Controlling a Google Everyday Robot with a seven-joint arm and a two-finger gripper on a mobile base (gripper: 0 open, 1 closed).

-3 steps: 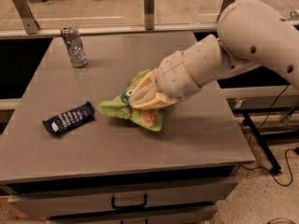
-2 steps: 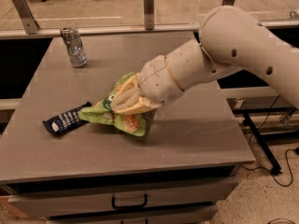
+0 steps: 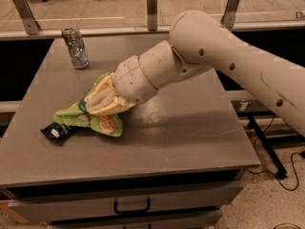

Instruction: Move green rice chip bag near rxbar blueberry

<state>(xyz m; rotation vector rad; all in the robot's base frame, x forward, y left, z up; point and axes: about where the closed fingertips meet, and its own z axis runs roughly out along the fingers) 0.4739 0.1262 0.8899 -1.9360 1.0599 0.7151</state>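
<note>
The green rice chip bag lies crumpled at the left of the grey table, lime green with chip pictures. My gripper is opening on the bag's upper part, its cream fingers wrapped in the foil. The rxbar blueberry is a small dark navy wrapper with a white patch. It lies at the bag's left end, partly covered by the bag's edge. My big cream arm reaches in from the right.
A silver can stands upright at the table's back left corner. A drawer with a black handle sits under the front edge. Metal posts and a rail run behind the table.
My gripper has carried the green bag leftward across the table. The bag's edge now overlaps the navy bar, which was lying apart from it a second ago.
</note>
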